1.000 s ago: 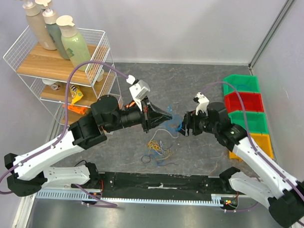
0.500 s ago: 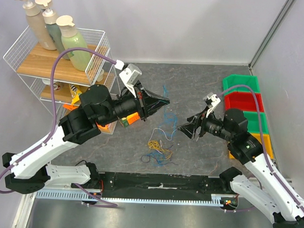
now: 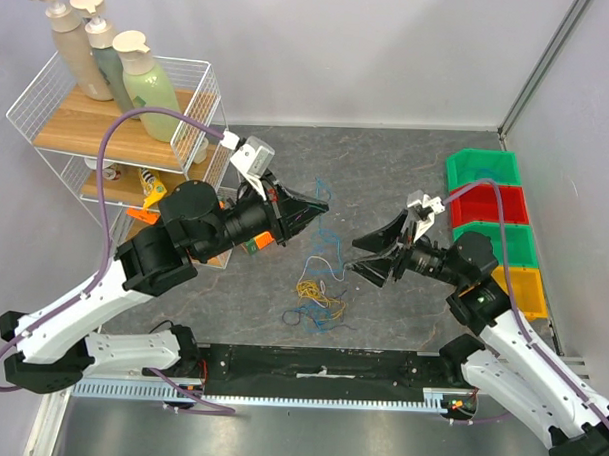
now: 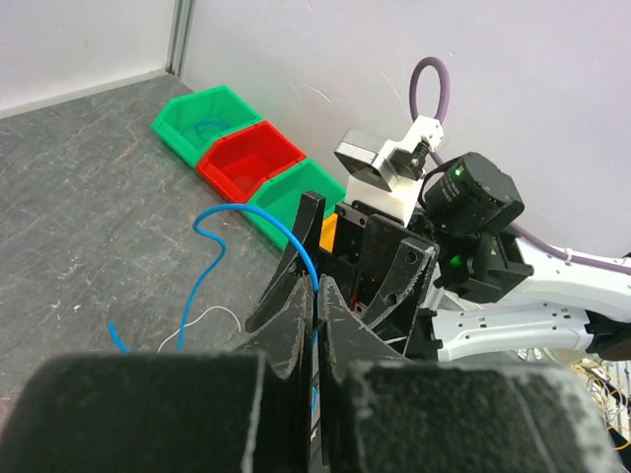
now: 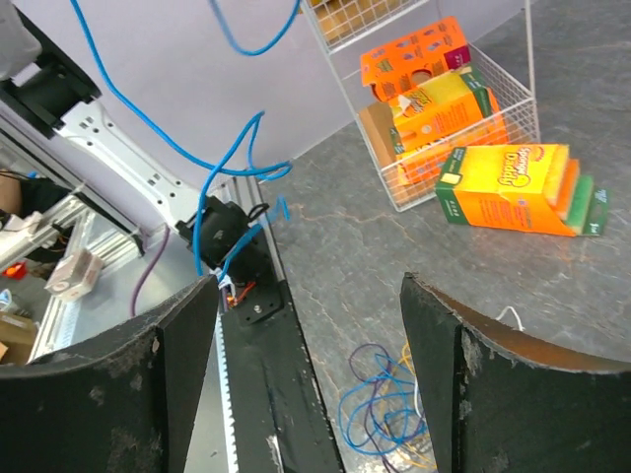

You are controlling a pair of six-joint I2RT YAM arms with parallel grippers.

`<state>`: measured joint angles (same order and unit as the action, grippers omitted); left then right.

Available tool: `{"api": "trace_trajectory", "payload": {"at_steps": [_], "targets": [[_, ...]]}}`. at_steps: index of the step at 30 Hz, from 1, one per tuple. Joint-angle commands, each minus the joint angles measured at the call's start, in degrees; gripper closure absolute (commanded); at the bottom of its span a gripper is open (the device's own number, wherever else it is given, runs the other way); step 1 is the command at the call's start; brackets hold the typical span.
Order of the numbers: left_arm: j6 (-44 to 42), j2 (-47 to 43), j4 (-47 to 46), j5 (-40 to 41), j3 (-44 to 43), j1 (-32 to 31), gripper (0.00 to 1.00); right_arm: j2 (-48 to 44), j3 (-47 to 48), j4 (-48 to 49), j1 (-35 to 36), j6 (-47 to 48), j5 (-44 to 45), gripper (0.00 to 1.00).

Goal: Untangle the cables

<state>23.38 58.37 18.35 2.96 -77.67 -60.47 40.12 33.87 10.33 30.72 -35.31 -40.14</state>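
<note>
Just changed: the two grippers were nose to nose at table centre, and the right has since lifted higher, still open. The left gripper has pulled away toward 10 o'clock and is pinched tight on the blue cable. The right gripper is spread wide and holds nothing.

The blue strand hangs free from the left jaws, with its tail trailing down toward the tangle at 6 o'clock of centre. My read is that one blue cable is mostly drawn out. The yellow, white and remaining blue strands are still clumped on the table.

Writing: the orange boxes by the wire rack carry print, too blurred to read. The pump bottles at 10 o'clock and the bins at 3 o'clock show no legible labels.
</note>
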Motion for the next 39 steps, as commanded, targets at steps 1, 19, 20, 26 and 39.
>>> {"api": "trace_trajectory", "payload": {"at_steps": [1, 19, 20, 26, 39], "targets": [[2.2, -1.33, -2.35, 1.34, 0.32, 0.09, 0.98, -0.48, -1.79, 14.62, 1.44, -7.13, -1.43, 0.19], [2.11, -1.24, -2.79, 0.82, 1.03, 0.09, 0.98, 4.88, -0.65, 18.76, 7.33, -6.08, 5.43, 0.27], [2.11, -1.33, -2.79, 0.99, 1.12, 0.0, 0.98, 5.4, -0.73, 19.46, 7.77, -6.26, 5.25, 0.28], [2.02, -1.77, -3.06, 1.34, 1.47, 0.0, 0.98, 7.16, -0.91, 20.17, 10.76, -5.65, 7.35, 0.42], [-1.4, -6.5, -0.6, 13.0, 1.9, 0.09, 0.98, 7.7, -0.03, 8.26, 12.44, -0.92, 19.02, 1.0]]}}
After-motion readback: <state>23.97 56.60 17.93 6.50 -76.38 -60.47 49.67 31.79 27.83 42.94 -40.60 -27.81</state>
